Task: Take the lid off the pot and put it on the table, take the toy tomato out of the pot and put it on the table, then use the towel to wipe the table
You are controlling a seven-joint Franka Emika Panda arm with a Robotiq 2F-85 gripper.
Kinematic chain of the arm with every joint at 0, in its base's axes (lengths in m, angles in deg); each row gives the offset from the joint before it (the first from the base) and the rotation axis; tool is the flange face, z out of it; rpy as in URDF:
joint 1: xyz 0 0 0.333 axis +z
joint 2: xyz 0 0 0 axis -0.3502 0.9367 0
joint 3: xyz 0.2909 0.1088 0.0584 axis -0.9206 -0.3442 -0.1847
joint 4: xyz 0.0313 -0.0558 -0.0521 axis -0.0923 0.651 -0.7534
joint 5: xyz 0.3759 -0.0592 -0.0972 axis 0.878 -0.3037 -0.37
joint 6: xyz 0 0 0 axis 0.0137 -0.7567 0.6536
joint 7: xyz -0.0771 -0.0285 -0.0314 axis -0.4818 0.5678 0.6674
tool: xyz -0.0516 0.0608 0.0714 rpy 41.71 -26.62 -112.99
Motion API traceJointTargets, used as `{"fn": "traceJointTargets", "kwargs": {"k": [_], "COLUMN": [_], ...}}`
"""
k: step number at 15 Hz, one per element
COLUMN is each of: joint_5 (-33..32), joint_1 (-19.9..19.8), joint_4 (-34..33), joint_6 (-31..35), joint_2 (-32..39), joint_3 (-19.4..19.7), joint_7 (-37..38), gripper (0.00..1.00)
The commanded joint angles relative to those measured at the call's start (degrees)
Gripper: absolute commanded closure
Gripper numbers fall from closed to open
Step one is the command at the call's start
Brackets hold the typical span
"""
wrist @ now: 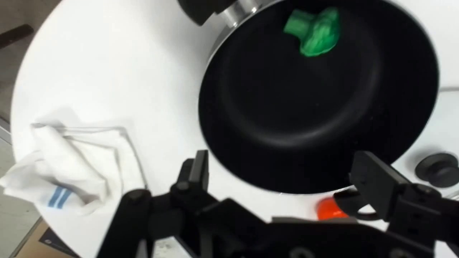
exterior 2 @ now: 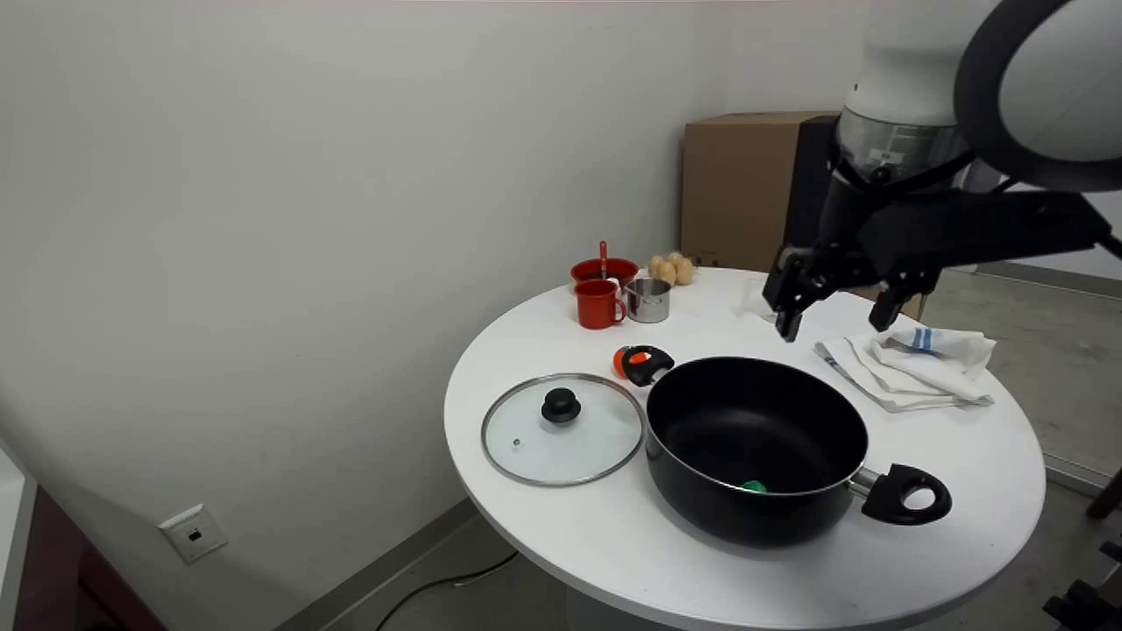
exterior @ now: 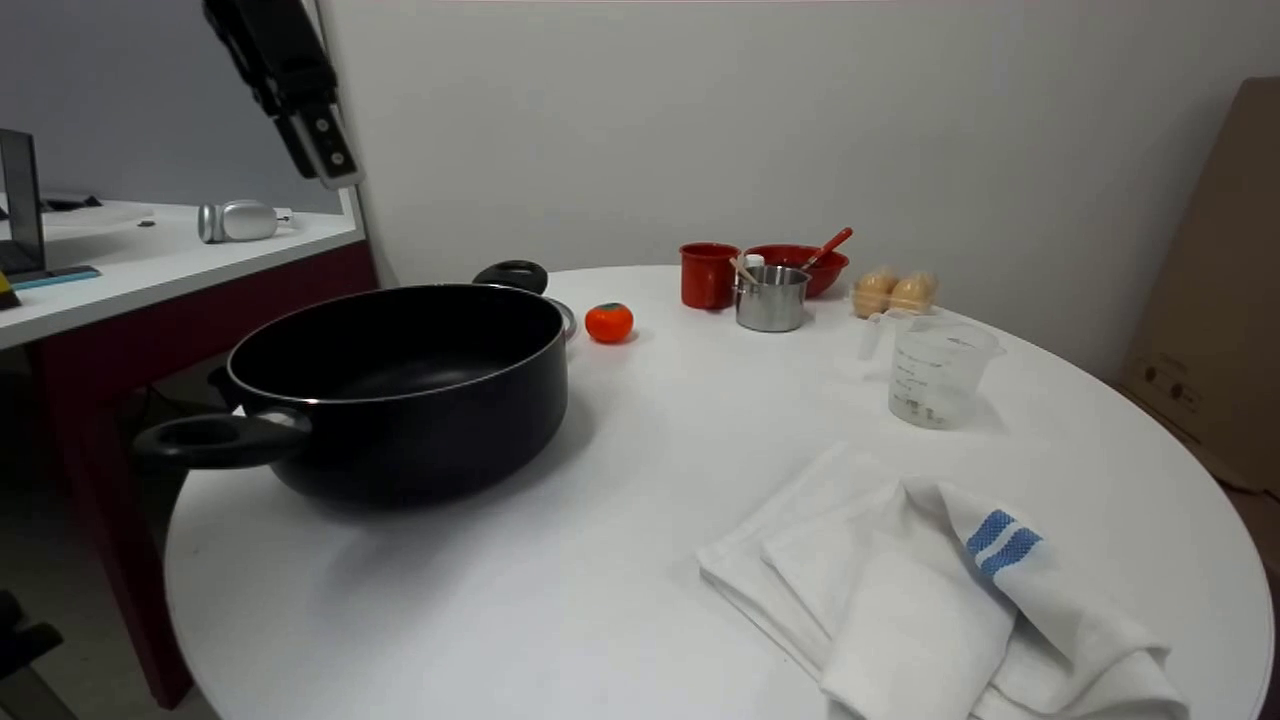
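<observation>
One outlet plate (exterior 2: 194, 533) marks the pale wall (exterior 2: 351, 219) at left in an exterior view. Rightward across the round white table (exterior 2: 614, 539), we see the glass lid (exterior 2: 561, 449) lying flat, the toy tomato (exterior 2: 619, 363) resting near the black pot (exterior 2: 727, 517), a cardboard box (exterior 2: 741, 193) beyond, then the gripper (exterior 2: 835, 324) hanging above with its jaws spread wide, and the rumpled striped towel (exterior 2: 912, 372).

White robot arm (exterior 2: 912, 74) aloft, black fingers (wrist: 199, 170) spread wide apart, pointing downward
</observation>
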Motion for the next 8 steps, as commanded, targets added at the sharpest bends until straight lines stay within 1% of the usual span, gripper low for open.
{"fn": "traceJointTargets", "kwargs": {"k": [1,4,8], "joint_5": [-3.46,-3.22,-1.38], "joint_1": [-8.75,-13.36,-17.41], "joint_4": [-0.34,-1.23,-3.52], "joint_6": [1.99,3.34,4.82], "joint_2": [-3.22,-3.04,1.21], "joint_3": [-2.06,-1.69,0.48], "joint_7": [5.95,6.11,3.68], "gripper": [0.0,0.0,0.0]}}
